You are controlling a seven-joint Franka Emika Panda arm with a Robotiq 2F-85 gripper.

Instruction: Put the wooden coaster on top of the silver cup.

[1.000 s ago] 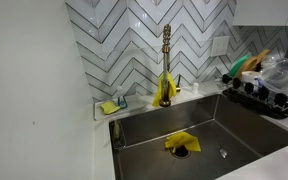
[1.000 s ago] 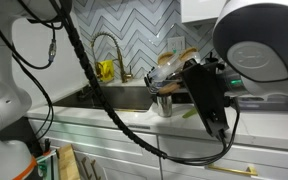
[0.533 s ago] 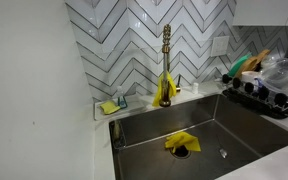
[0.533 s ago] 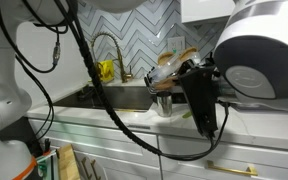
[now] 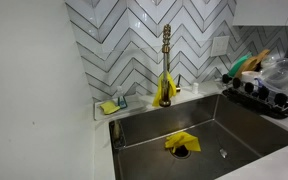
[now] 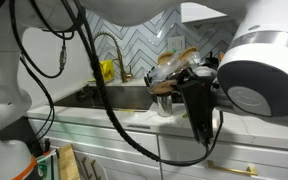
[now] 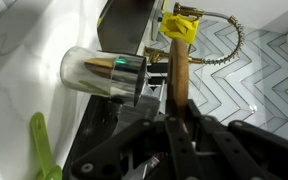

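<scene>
— Arm, position?
— The arm (image 6: 256, 88) fills the foreground in an exterior view, its white joint large at the frame's right edge. Black cables (image 6: 96, 92) loop off it.
— Gripper?
— The gripper (image 7: 177, 120) is black and extends away from the wrist camera. Jaws clamped on a wooden coaster (image 7: 176, 75), held edge-on.

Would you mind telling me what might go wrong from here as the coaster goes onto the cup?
1. The wooden coaster, pinched in the gripper, appears to sit just above the silver cup's mouth. Lowering it could knock the cup over.
2. The cup seems to stand on the counter near the sink, so a nudge might send it in.
</scene>
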